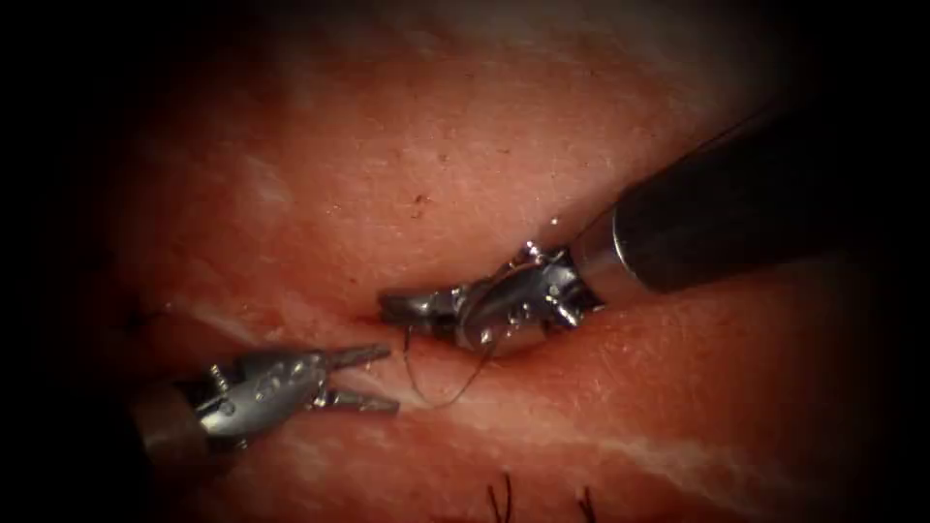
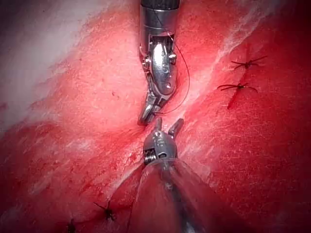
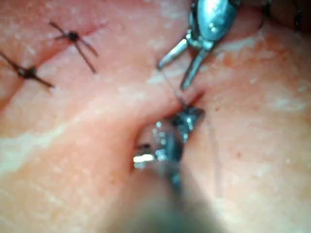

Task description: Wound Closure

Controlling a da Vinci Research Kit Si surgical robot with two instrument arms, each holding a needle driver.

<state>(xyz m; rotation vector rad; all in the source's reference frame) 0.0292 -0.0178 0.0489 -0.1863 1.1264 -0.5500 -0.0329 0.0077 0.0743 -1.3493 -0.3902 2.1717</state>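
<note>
The right tool (image 1: 392,308) comes in from the right, and its jaws look shut with their tips pressed into the open cut (image 1: 373,320) in the tissue (image 1: 417,165). A thin dark thread (image 1: 433,399) leaves those tips, sags in a loop toward the near side and runs back under the tool's wrist. The same thread loop (image 2: 188,80) curves beside the right tool (image 2: 145,116) in the left wrist view. The left tool (image 1: 390,380) sits just left of and below the loop, open and holding nothing. Its open jaws (image 2: 168,124) (image 3: 172,76) point at the right tool's tips (image 3: 187,114).
Finished stitches with short black tails lie away from the open cut: two near the front edge (image 1: 499,499) (image 1: 586,504) and one at far left (image 1: 136,315). They also appear as stitches (image 2: 238,88) (image 3: 73,36). The tissue around the cut (image 2: 121,160) looks dry.
</note>
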